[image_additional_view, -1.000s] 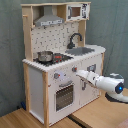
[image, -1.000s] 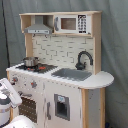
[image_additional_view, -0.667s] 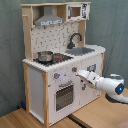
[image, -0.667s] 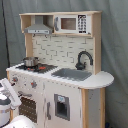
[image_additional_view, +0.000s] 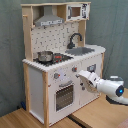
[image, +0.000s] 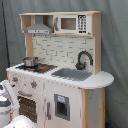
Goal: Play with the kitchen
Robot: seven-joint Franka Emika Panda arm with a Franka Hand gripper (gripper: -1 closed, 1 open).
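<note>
The kitchen (image: 65,95) is a white and light-wood toy unit, seen in both exterior views. It has a grey sink (image: 71,74), a black faucet (image: 82,59), a microwave (image: 72,23), a range hood (image: 37,27) and a small metal pot (image: 30,61) on the stovetop. In the second exterior view the kitchen (image_additional_view: 37,85) faces my white arm, which reaches in from the second exterior view's right. My gripper (image_additional_view: 80,75) is at the front panel, just right of the oven door (image_additional_view: 64,95) and below a knob (image_additional_view: 74,69). In the first exterior view only part of the arm (image: 6,102) shows at the lower left.
The kitchen stands on a wooden tabletop (image_additional_view: 30,120) before a grey curtain (image_additional_view: 10,50). The pot (image_additional_view: 45,56) sits on the stovetop's left burner, and the faucet (image_additional_view: 75,39) rises behind the sink (image_additional_view: 82,50).
My gripper has turned and sunk slightly. Nothing on the kitchen has moved.
</note>
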